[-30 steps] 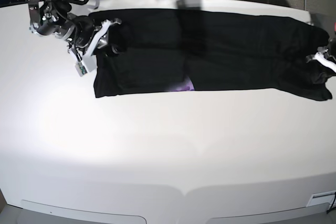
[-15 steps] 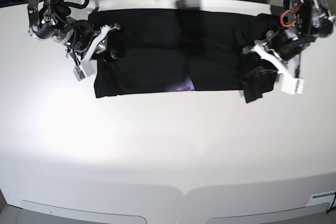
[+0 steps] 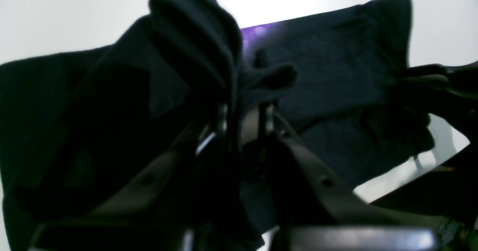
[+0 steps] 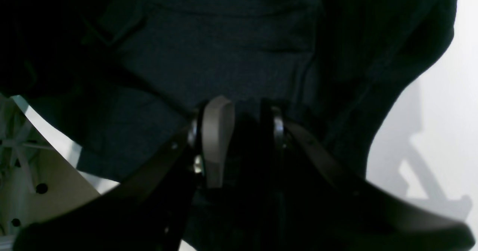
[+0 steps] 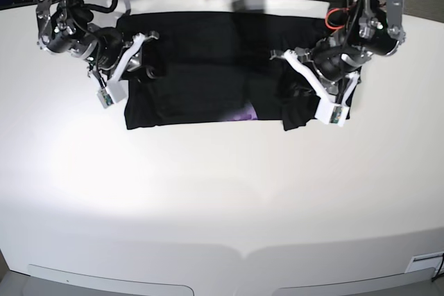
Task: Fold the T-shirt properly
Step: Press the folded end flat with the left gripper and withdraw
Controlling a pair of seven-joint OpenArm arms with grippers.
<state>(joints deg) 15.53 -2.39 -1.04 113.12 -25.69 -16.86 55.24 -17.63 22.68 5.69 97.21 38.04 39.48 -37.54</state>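
Base view gives us the whole layout: the T-shirt point(image 5: 208, 67) lies as a long black band across the far part of the white table point(image 5: 208, 192), with a small patch of purple print point(image 5: 243, 114) peeking out at its near edge. From there we see our left gripper point(image 5: 305, 81) holding one end of the shirt lifted and carried over the middle of the cloth, a bunched flap hanging below it, while our right gripper point(image 5: 135, 57) sits at the other end of the shirt. The left wrist view adds what the base view cannot: a thick wad of black cloth point(image 3: 201, 49) rises between the fingers point(image 3: 276, 124), so those jaws are clamped on the T-shirt, and the purple print point(image 3: 257, 30) shows just beyond the wad. In the right wrist view we see the pale finger pad point(image 4: 216, 131) and its dark partner parted above flat black cloth point(image 4: 224, 56), with nothing gripped between them, so those jaws do not hold the T-shirt yet. Both wrist views are very dark and blurred, and folds and seams are hard for us to make out; the arms are cut off at the top of the base view.
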